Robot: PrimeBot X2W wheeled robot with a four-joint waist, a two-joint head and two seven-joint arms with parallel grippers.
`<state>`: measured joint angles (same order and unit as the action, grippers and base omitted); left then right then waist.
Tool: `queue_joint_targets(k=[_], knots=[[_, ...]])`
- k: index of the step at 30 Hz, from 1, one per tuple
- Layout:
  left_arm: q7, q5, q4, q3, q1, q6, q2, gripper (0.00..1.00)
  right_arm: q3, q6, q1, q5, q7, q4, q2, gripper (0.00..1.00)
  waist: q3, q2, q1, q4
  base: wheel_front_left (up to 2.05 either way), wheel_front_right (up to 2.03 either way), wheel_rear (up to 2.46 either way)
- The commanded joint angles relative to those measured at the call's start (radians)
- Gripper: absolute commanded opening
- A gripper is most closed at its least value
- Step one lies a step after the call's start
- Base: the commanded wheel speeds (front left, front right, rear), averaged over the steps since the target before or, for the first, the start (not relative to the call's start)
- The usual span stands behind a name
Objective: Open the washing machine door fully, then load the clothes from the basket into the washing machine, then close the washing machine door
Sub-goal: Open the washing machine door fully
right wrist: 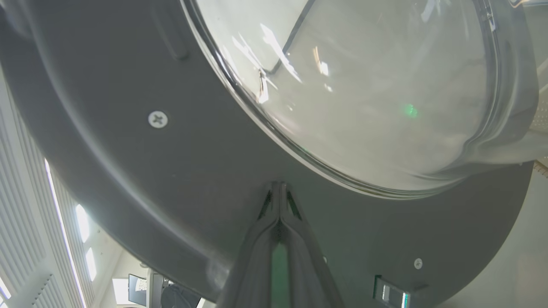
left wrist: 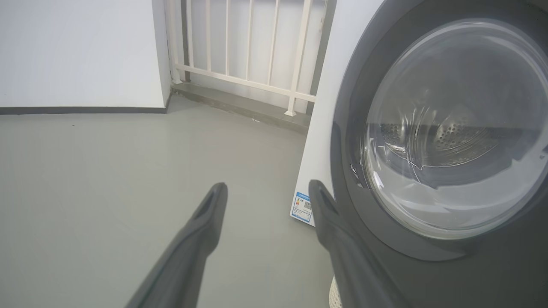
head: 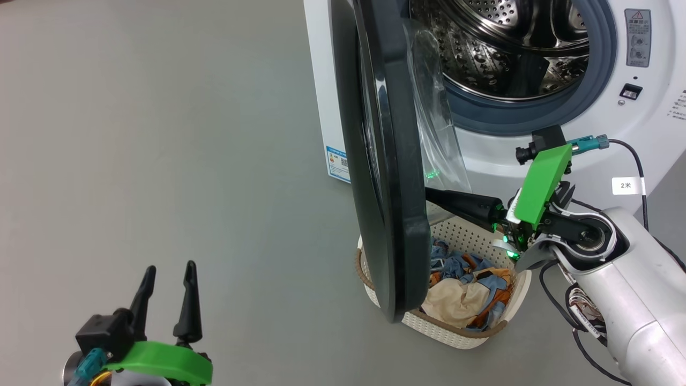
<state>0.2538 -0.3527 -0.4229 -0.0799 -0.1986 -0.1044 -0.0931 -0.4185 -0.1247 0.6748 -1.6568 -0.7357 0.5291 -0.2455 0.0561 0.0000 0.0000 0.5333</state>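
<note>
Washing machine door (head: 386, 161), swung partway out from the washing machine (head: 493, 161), edge-on above the basket (head: 455, 332) of clothes (head: 466, 289): stiff, hinged, probably heavy; glossy rim likely slippery, so better pushed than pinched. Right gripper (right wrist: 278, 190) pressed together, empty, tips against the dark inner face just below the glass bowl (right wrist: 364, 85). Left gripper (head: 170, 266) spread apart, idle, well away. Basket perhaps crowding the swing.
</note>
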Motion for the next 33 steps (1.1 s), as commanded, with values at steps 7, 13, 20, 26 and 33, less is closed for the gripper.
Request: queue_joint_targets(k=[7,13,20,26,33], knots=[[0.003,-0.013,0.033,0.033,-0.013,0.011,-0.026,1.0,0.002,-0.006,0.008,-0.002,-0.005,-0.03,0.027,0.0,-0.002,0.0,0.0,-0.001,0.0,0.0,0.0],[0.001,-0.013,0.03,0.02,-0.014,0.012,-0.026,1.0,0.029,-0.006,-0.005,-0.007,0.007,-0.04,0.02,0.0,-0.009,0.0,0.0,-0.006,0.0,0.0,0.0],[-0.001,-0.016,0.026,0.015,-0.012,0.014,-0.033,1.0,0.066,-0.006,-0.028,-0.019,0.034,-0.081,0.024,0.23,-0.022,0.0,0.0,-0.037,0.0,0.0,0.0],[-0.005,-0.018,0.038,0.012,-0.015,0.016,-0.043,1.0,0.093,-0.006,-0.069,-0.016,0.057,-0.156,0.027,1.0,-0.028,0.0,0.0,-0.097,0.0,0.0,0.0],[-0.009,-0.017,0.051,0.001,-0.012,0.021,-0.047,1.0,0.094,-0.006,-0.123,0.095,0.145,-0.266,-0.003,1.0,-0.031,0.0,0.0,-0.175,0.0,0.0,0.0]])
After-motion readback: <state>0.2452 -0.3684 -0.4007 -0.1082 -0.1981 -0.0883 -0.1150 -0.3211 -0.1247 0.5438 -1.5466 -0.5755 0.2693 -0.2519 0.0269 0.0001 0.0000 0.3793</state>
